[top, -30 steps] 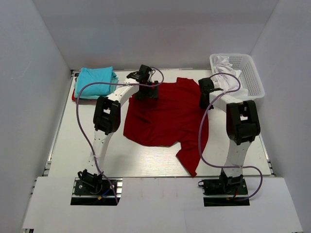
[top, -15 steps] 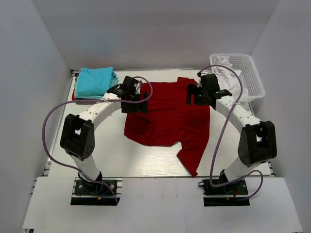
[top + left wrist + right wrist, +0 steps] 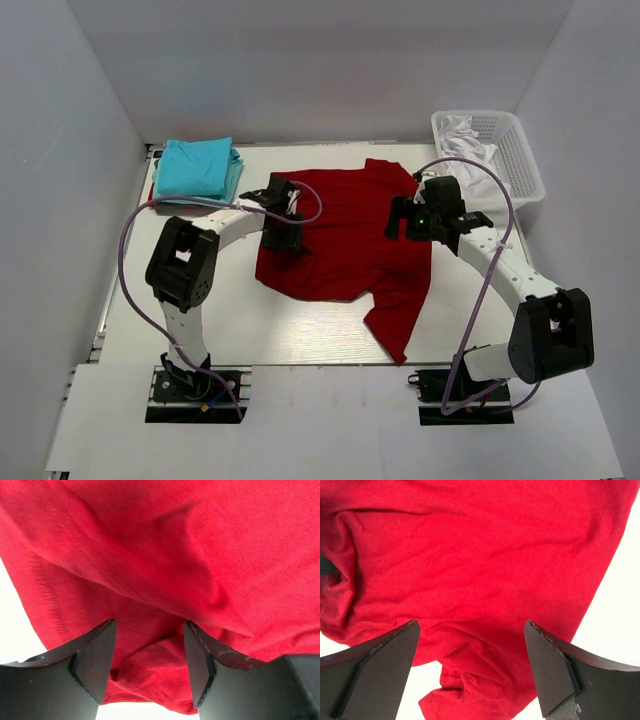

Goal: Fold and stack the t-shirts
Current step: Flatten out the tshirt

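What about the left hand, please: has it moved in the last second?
Yes. The left hand has come toward the arm bases: it was level with the turquoise stack and now sits nearer, over the red t-shirt.

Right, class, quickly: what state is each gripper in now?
Left gripper: open, over the red t-shirt.
Right gripper: open, over the same shirt, holding nothing.

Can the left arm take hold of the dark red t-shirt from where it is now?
Probably yes. The left gripper is open right above a fold near the edge of the dark red t-shirt, and nothing lies between it and the cloth.
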Robot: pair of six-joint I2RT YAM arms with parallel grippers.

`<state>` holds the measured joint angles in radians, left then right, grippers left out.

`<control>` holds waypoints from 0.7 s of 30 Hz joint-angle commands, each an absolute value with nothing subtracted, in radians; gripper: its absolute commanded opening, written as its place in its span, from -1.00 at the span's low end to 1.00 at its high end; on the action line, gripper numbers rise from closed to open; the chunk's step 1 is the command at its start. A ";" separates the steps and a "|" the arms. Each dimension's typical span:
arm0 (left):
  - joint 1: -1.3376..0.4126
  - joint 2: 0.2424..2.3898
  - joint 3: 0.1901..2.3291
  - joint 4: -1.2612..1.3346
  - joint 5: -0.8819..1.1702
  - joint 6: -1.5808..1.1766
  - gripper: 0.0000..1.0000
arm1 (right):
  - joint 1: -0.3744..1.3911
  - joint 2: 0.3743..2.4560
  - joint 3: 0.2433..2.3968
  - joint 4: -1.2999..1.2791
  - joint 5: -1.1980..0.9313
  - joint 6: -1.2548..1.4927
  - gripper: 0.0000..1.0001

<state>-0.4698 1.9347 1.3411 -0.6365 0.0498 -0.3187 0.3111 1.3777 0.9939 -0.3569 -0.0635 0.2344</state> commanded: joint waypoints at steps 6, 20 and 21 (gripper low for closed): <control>-0.486 1.810 1.210 -0.522 0.173 -0.305 0.32 | 0.307 1.333 0.963 -0.365 -0.063 0.247 0.81; -0.505 1.738 1.151 -0.514 0.192 -0.336 -1.00 | 0.305 1.273 0.919 -0.364 -0.037 0.256 0.81; -0.505 1.723 1.150 -0.534 0.174 -0.357 -1.00 | 0.305 1.269 0.917 -0.365 -0.038 0.258 0.81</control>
<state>-0.4999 1.8153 1.1599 -0.5377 0.1650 -0.3241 0.3088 1.2984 0.9310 -0.3698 -0.0517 0.2512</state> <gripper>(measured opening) 0.021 0.904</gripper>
